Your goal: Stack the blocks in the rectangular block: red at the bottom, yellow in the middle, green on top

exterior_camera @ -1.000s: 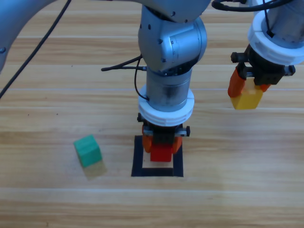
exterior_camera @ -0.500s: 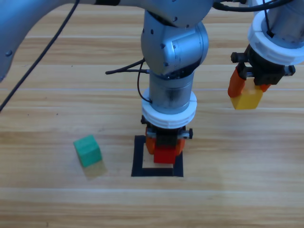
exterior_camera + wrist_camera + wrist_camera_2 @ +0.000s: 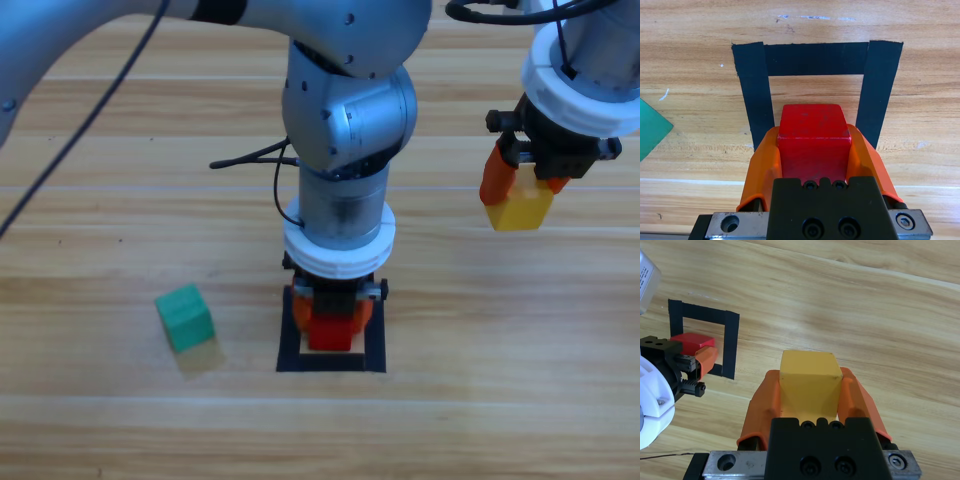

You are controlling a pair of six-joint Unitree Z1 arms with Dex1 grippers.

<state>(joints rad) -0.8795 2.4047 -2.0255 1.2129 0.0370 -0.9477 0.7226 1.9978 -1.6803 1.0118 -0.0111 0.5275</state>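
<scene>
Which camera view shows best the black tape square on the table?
The left wrist view: the tape square fills the picture, three sides plain, with the red cube in the left gripper over its inside. The high view shows it partly behind that gripper. The right wrist view shows it small, far off.

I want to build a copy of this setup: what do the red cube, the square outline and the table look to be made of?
Red cube: likely painted wood or hard plastic; glossy faces with small scuffs, so the look leaves it open. Square outline: matte black tape, its strips overlapping at the corners with cut ends. Table: wood or wood-look laminate; pale planks with grain lines and seams.
</scene>
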